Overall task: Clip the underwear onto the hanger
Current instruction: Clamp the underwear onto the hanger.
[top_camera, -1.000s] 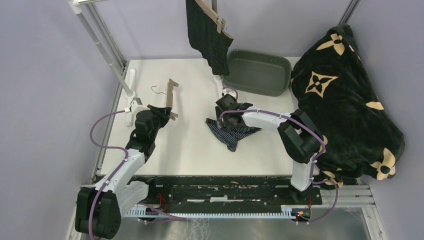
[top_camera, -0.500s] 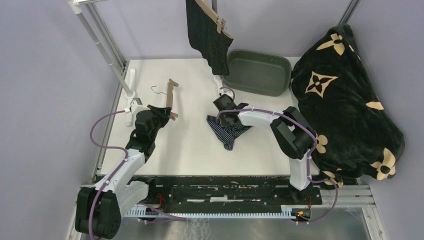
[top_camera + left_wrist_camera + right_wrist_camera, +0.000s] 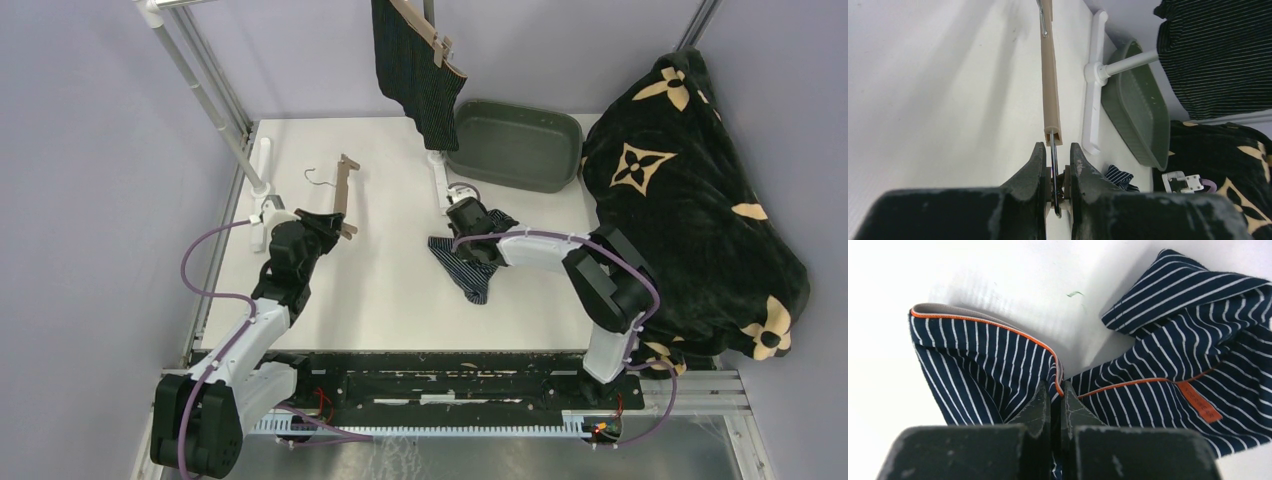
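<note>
Our right gripper (image 3: 1055, 390) has its fingers shut tight on the orange-piped waistband of the navy striped underwear (image 3: 973, 365), which lies crumpled near the middle of the white table (image 3: 380, 290). At its 9 o'clock, our left gripper (image 3: 1055, 152) pinches, fingers narrow, the metal end of the wooden hanger (image 3: 1050, 95). We see the black pinstriped underwear (image 3: 415, 60) hanging clipped to a second hanger (image 3: 432, 40) at 12 o'clock.

The navy underwear (image 3: 973, 360) carries thin white stripes and orange piping; the black underwear (image 3: 410, 70) has pale pinstripes; hanger (image 3: 1050, 90) tan, basin (image 3: 515, 150) olive-green.
</note>
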{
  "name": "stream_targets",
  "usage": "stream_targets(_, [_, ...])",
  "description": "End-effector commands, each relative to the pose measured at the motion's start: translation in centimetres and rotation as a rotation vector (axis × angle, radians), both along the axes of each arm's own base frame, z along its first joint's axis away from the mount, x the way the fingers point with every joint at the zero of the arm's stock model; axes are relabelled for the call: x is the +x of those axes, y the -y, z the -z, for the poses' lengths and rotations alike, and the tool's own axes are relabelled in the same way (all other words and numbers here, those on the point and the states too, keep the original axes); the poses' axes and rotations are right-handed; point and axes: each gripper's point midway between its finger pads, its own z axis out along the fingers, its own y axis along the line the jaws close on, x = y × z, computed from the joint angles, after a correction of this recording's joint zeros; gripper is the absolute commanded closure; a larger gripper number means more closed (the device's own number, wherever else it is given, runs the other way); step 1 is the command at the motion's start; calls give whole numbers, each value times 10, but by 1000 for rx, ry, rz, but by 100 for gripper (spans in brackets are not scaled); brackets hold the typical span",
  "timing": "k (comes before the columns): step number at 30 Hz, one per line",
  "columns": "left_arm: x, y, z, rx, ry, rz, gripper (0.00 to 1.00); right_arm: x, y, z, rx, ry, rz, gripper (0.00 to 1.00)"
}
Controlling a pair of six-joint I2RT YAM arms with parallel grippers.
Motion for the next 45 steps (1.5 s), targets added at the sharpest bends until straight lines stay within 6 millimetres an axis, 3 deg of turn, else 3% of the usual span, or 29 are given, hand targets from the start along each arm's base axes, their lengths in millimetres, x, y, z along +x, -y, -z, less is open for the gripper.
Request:
stream_targets(1, [7, 13, -41, -10, 179, 78, 97, 21, 3, -51, 79, 180, -102, 100])
stream_targets(8, [1, 37, -58, -27, 263, 223, 97, 34, 8, -91, 53, 267, -207, 100])
stream_targets(15, [-1, 54, -64, -49, 284, 319, 97, 33, -8, -119, 79, 314, -357, 100])
stream_targets(25, [-8, 72, -73, -64, 326, 437, 97, -7, -35, -140, 186, 318, -699, 99])
stream_targets(33, [-16, 84, -78, -79, 393, 520, 97, -34, -63, -153, 308, 207, -880, 99])
stream_targets(45, [-21, 96, -77, -86, 444, 609, 97, -48, -88, -162, 357, 155, -1003, 99])
